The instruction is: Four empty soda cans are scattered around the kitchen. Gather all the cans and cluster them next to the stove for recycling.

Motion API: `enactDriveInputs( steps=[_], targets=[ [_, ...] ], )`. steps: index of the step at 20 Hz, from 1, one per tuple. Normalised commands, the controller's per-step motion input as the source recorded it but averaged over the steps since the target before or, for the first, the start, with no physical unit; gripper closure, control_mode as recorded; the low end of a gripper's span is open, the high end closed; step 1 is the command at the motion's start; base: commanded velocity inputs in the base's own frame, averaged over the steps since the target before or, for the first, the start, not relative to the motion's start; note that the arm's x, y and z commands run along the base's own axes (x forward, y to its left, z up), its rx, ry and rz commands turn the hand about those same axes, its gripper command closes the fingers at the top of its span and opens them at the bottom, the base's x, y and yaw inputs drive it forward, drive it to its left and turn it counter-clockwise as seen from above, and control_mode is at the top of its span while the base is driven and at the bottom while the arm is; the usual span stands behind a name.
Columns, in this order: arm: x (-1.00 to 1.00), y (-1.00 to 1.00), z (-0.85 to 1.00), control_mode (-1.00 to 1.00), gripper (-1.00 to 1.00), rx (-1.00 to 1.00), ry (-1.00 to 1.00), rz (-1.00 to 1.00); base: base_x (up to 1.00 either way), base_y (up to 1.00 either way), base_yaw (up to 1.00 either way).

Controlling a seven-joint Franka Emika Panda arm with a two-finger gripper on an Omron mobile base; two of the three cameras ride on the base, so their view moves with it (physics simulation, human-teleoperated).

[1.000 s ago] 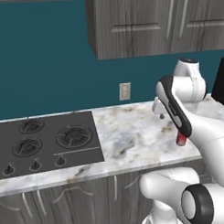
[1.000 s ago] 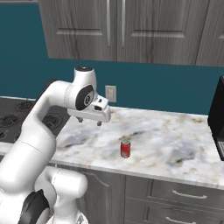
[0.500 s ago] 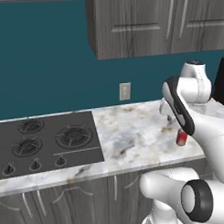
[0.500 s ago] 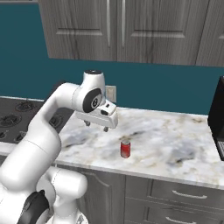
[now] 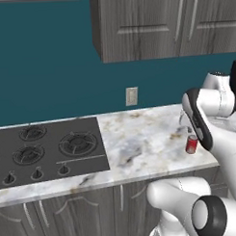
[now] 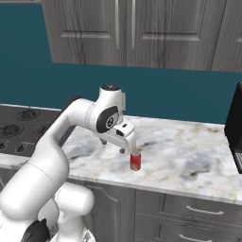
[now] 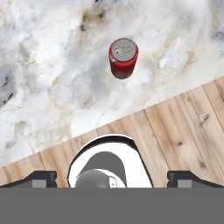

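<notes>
Since a second ago the gripper (image 6: 125, 143) has been swung nearer the soda can (image 6: 135, 161), seen in the right base view just beside and below it. From the hand view, the red, silver-topped can (image 7: 123, 57) is seen upright ahead of fully spread, empty jaws; being judged light, thin-walled and slippery, it should be gripped mid-body.

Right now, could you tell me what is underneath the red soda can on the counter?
The soda can stands upright on the marble counter, near its front edge. Below are grey cabinet drawers; their contents are hidden.
</notes>
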Motion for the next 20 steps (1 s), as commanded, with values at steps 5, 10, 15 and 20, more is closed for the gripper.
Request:
enactDriveInputs(
  steps=[5, 10, 15, 20],
  targets=[
    [-0.01, -0.25, -0.17, -1.0, -1.0, -0.01, 0.0, -0.09, 0.0, 0.0, 0.0],
    [0.0, -0.05, -0.17, -1.0, -1.0, -0.03, 0.0, 0.0, 0.0, 0.0, 0.0],
    [0.0, -0.01, -0.17, -1.0, -1.0, -0.03, 0.0, 0.0, 0.0, 0.0, 0.0],
    [0.03, -0.1, -0.19, -1.0, -1.0, 0.0, 0.0, 0.0, 0.0, 0.0, 0.0]
  ],
)
